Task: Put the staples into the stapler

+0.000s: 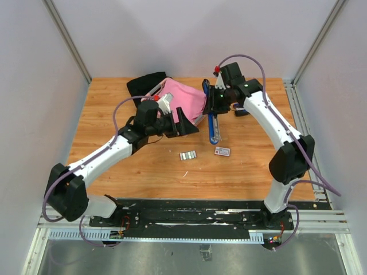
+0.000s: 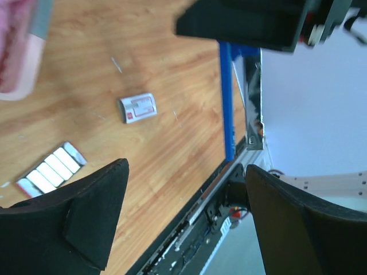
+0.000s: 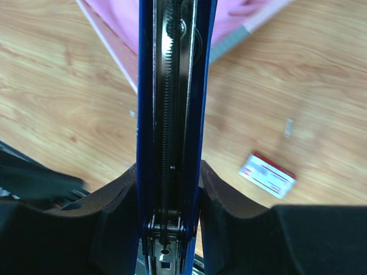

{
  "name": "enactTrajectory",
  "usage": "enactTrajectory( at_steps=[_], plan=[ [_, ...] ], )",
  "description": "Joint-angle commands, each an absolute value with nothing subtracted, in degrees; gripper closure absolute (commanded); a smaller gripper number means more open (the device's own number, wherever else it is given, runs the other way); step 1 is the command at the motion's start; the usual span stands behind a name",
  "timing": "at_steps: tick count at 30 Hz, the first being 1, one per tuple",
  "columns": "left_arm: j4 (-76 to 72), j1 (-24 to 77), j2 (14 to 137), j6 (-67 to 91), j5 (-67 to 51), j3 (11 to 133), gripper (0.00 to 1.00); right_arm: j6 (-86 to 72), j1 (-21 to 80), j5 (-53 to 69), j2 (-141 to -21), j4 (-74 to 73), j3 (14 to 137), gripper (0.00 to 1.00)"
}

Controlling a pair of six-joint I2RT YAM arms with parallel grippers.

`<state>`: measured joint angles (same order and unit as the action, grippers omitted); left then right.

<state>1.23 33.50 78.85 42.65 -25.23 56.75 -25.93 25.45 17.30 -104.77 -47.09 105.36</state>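
The blue stapler point(image 1: 214, 127) hangs opened out, its spring channel facing the right wrist camera point(image 3: 172, 114). My right gripper point(image 1: 216, 102) is shut on the stapler, fingers pressed on both its blue sides point(image 3: 170, 197). The staples point(image 1: 188, 154) lie on the wooden table as a silvery block of strips, also in the left wrist view point(image 2: 51, 169). The small white carton with red print point(image 1: 222, 151) lies to their right point(image 2: 138, 107) point(image 3: 267, 175). My left gripper point(image 1: 182, 120) is open and empty point(image 2: 183, 220), hovering above the table left of the stapler point(image 2: 228, 97).
A pink cloth point(image 1: 182, 98) lies in a basket beside a black cloth point(image 1: 143, 85) at the back of the table. A small loose staple piece point(image 2: 116, 65) lies on the wood. The table's front edge has a black rail point(image 1: 195, 212).
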Motion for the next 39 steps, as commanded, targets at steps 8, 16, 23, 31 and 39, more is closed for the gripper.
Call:
enactTrajectory(
  at_steps=[8, 16, 23, 31, 39],
  plan=[
    [5.38, 24.73, 68.12, 40.6, -18.93, 51.68, 0.11, -4.19, 18.46, 9.86, -91.02, -52.54, 86.55, 1.0],
    [6.13, 24.7, 68.1, 41.88, -15.32, 52.47, 0.1, -2.28, 18.19, 6.96, -94.71, -52.9, 81.33, 0.99],
    [6.21, 24.7, 67.0, 43.9, -13.89, 51.0, 0.1, -3.83, 17.95, 2.76, -98.24, -50.81, 78.89, 0.99],
    [6.25, 24.7, 65.12, 44.37, -12.96, 49.05, 0.1, -4.96, 17.96, -0.28, -103.53, -49.93, 78.39, 0.99],
    [6.11, 24.7, 64.84, 44.73, -12.55, 48.79, 0.1, -5.96, 17.59, -1.63, -106.79, -47.92, 76.97, 1.0]
  ],
)
